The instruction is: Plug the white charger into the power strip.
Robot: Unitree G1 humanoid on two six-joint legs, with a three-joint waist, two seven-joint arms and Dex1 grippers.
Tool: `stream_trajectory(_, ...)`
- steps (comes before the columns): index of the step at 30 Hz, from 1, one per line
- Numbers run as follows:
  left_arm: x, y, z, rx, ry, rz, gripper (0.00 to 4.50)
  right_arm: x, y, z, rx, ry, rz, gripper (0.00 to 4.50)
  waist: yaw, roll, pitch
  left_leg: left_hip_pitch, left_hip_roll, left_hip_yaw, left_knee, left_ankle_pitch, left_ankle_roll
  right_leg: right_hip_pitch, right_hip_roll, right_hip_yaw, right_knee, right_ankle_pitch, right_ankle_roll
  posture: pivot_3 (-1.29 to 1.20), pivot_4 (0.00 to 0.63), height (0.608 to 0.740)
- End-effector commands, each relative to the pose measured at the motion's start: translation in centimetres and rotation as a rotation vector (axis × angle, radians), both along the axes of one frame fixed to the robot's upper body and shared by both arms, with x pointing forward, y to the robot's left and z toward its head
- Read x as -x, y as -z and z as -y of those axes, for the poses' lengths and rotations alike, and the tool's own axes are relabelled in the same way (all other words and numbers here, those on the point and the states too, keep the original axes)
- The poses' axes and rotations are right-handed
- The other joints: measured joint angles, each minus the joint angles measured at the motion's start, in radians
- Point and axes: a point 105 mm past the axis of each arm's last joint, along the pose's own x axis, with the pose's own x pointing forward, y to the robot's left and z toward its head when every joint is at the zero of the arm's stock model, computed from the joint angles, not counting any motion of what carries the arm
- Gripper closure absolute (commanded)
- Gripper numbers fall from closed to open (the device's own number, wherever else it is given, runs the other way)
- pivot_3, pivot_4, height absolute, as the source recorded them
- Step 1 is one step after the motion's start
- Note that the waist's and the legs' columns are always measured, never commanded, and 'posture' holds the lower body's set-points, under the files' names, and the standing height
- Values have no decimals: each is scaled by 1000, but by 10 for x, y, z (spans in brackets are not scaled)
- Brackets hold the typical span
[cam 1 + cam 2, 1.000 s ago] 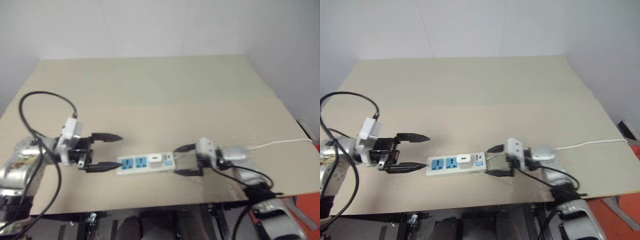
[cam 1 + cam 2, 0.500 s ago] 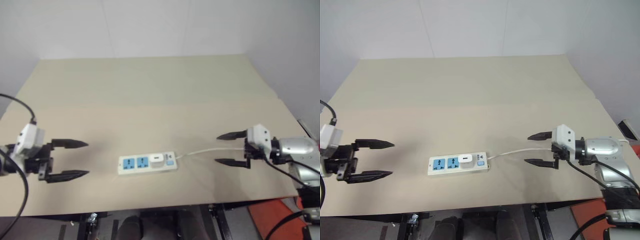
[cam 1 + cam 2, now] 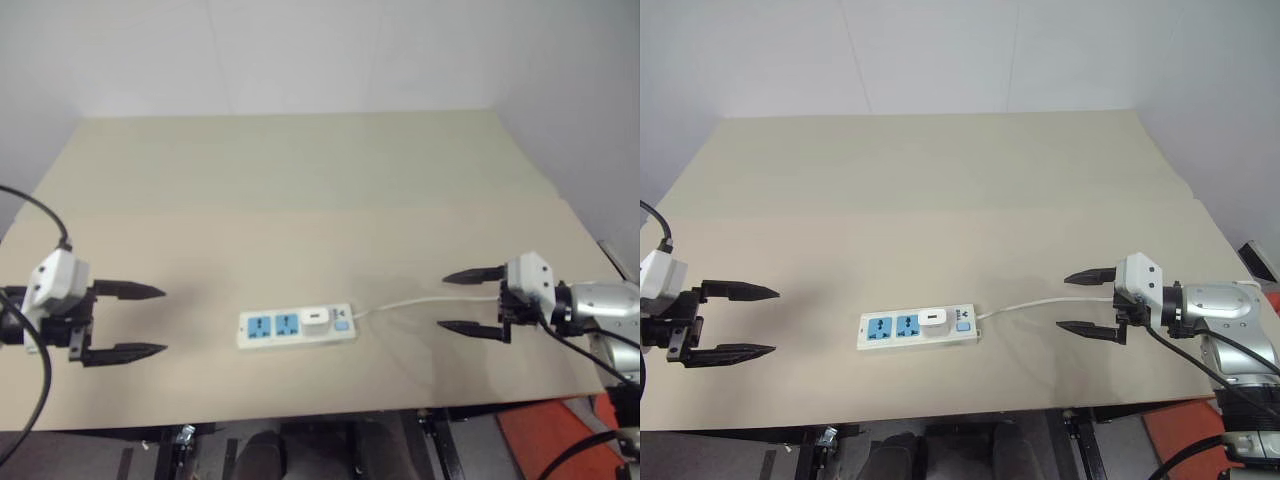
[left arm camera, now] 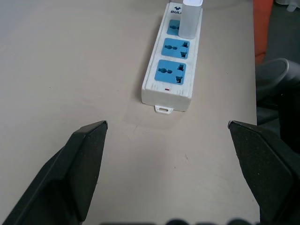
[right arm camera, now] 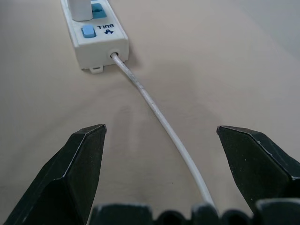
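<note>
Your bench (image 3: 940, 180) is carrying the power strip (image 3: 918, 327) near its front edge. Your left hand (image 3: 730, 322) and right hand (image 3: 1085, 303) are hanging well apart from it, one on each side, fingers spread wide, holding nothing. The white charger (image 3: 931, 319) is sitting plugged into the strip's socket by the switch.

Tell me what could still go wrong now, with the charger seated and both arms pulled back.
1. The thin white cord runs between the right gripper's open fingers; a careless move there might snag it and drag the long white power strip.
2. The small white boxy charger stands upright in the socket nearest the switch; how fully it is seated cannot be told.
3. The left gripper hangs open, aimed at the strip's free end.
</note>
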Motion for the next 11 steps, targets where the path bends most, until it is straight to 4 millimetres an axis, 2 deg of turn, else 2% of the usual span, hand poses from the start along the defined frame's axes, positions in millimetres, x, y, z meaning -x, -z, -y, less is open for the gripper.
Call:
stream_trajectory(1, -1, -5, 3, 15, 11, 16, 0, 1, -16, 6, 1, 19, 58, 65, 0, 0, 0, 0, 0, 0, 0, 0, 0, 0, 0, 0, 0, 0, 0, 0, 150, 740)
stream_trajectory(11, -2, -5, 4, 22, 25, 7, 0, 2, -14, 7, 6, 26, 57, 65, 0, 0, 0, 0, 0, 0, 0, 0, 0, 0, 0, 0, 1, 0, 0, 0, 150, 740)
